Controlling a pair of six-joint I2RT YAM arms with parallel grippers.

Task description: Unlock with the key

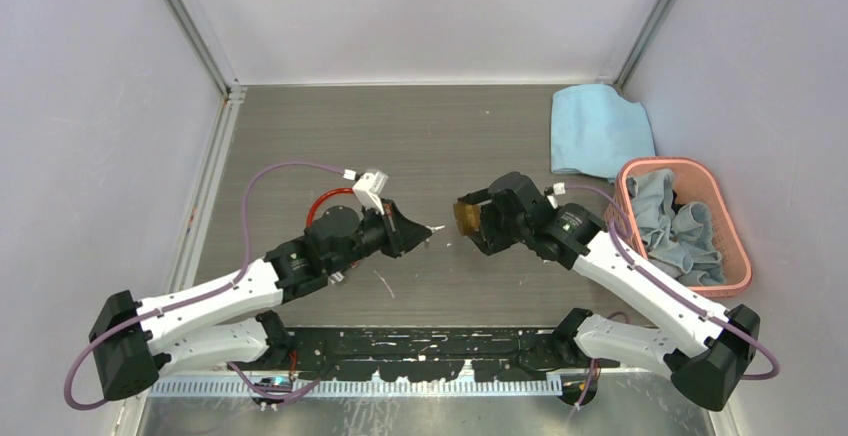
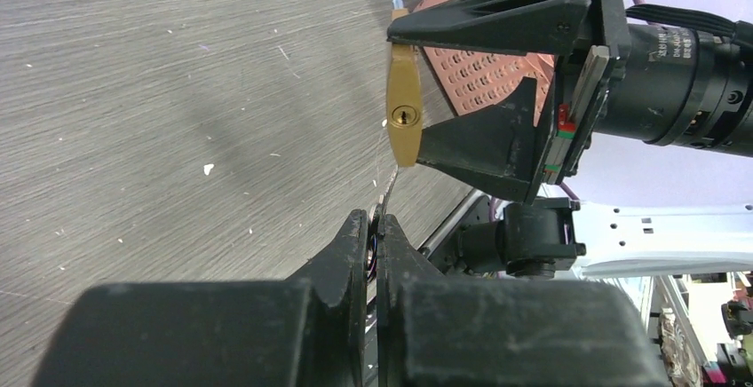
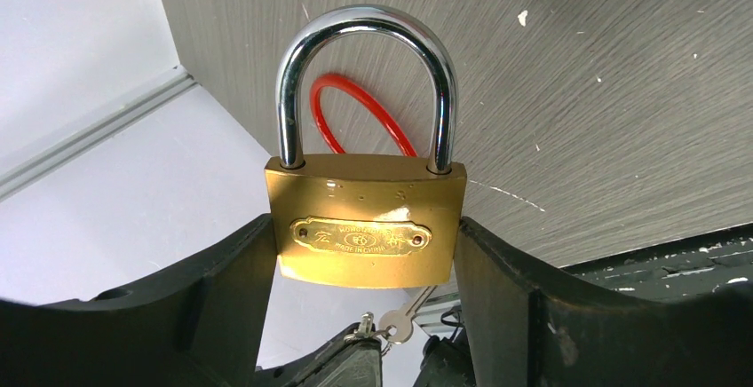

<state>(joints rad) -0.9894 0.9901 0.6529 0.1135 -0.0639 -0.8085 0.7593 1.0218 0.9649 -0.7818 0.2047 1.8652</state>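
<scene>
**Key held up to padlock, mid-bench**

From above, the two arms meet near the middle of the grey, scratched bench [image 1: 440, 146]. The left arm [image 1: 230, 291] reaches in from 8 o'clock, its jaws pinched tight on the small bunch of thin silvery keys [image 1: 437, 228]; one blade sticks out past the tips toward 3 o'clock. The right arm [image 1: 640, 291] comes in from 4 o'clock. Its jaws stand wide and clamp the brass padlock with the steel shackle [image 1: 465, 218] by its two sides.

The left wrist view shows the padlock's underside with the keyhole [image 2: 404, 116] facing the key. The blade's tip lies close to one end of the brass body, off to the side of the keyhole and not in it. The shackle sits down in the body on both legs.

A red cable loop [image 1: 325, 201] lies on the bench at 9 o'clock, behind the left jaws. A light blue cloth [image 1: 595, 131] rests at 2 o'clock. A pink plastic basket [image 1: 742, 261] of grey-blue cloths [image 1: 680, 221] stands at 3 o'clock.
</scene>
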